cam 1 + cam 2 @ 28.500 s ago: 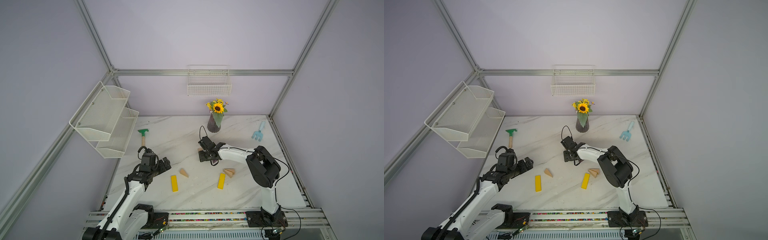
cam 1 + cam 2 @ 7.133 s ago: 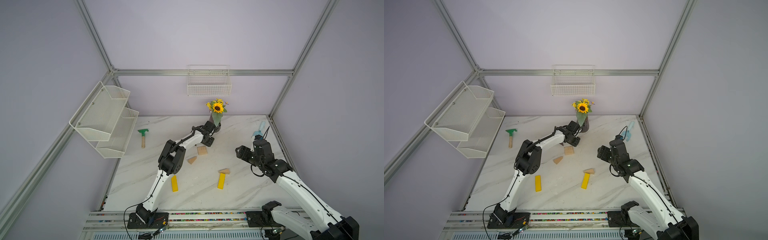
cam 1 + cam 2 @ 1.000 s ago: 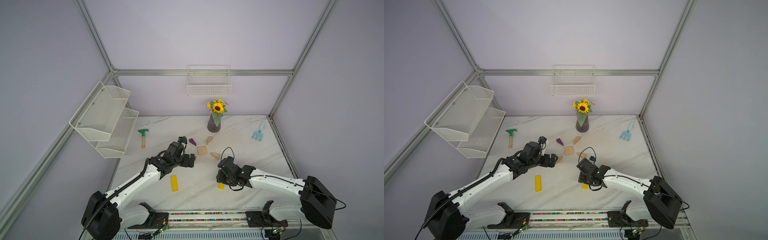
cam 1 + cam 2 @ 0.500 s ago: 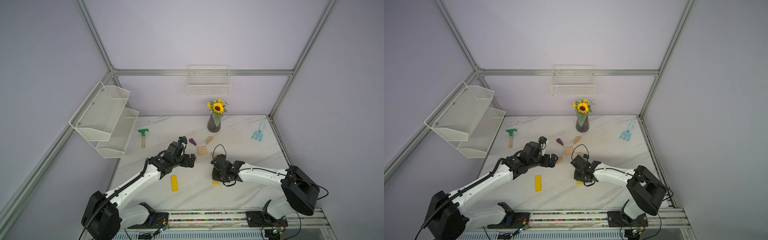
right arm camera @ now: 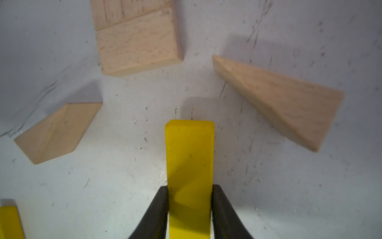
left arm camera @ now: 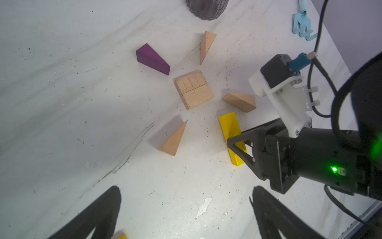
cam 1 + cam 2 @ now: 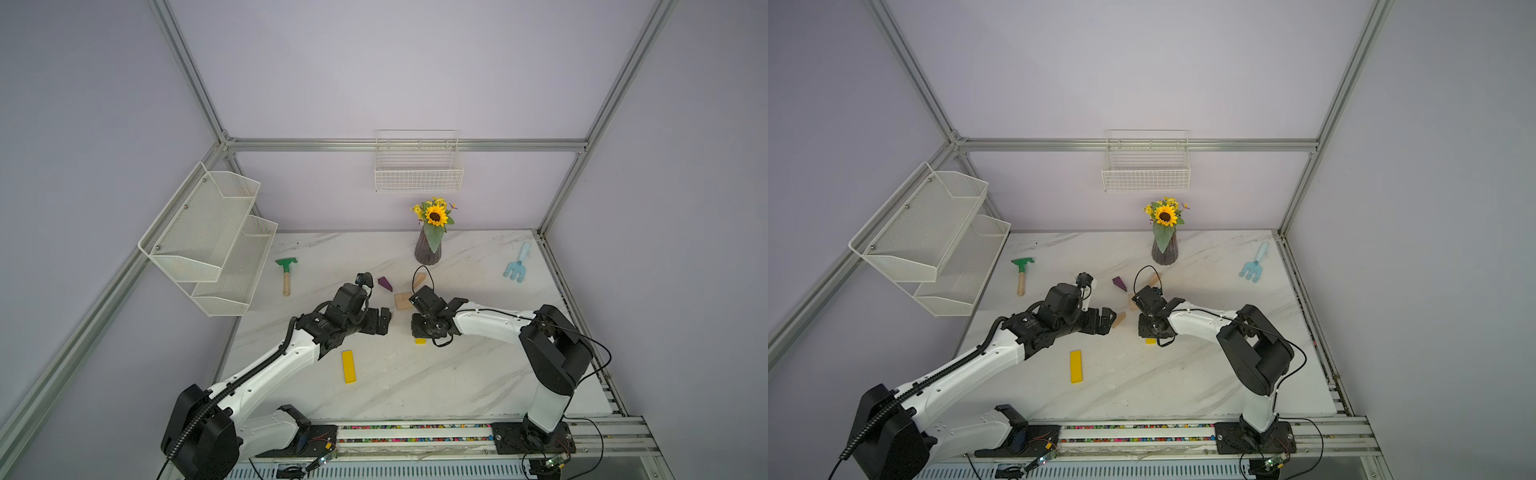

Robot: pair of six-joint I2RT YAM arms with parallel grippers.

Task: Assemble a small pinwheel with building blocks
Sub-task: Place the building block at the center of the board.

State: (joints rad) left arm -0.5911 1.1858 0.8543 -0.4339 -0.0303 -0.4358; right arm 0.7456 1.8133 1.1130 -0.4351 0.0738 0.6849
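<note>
The building blocks lie in a loose pinwheel layout mid-table. Two plain wood blocks side by side form a square hub [image 6: 194, 90]. Around it, apart from it, lie a purple wedge [image 6: 152, 60] and three wood wedges [image 6: 205, 46] [image 6: 239, 101] [image 6: 174, 139]. My right gripper [image 5: 190, 192] is shut on a yellow bar [image 5: 189, 155], whose free end points at the hub [image 5: 137, 39] with a small gap. My left gripper [image 6: 185, 207] hangs open over bare table just left of the layout. A second yellow bar [image 7: 348, 366] lies nearer the front.
A dark vase with a sunflower bouquet [image 7: 428, 249] stands behind the blocks. A green toy hoe [image 7: 286, 270] lies at the back left, a light blue rake [image 7: 516, 264] at the back right. Wire shelves [image 7: 216, 241] hang on the left wall.
My right gripper has carried the yellow bar from the front right to the left and farther back, up to the hub. The left arm has stayed still meanwhile.
</note>
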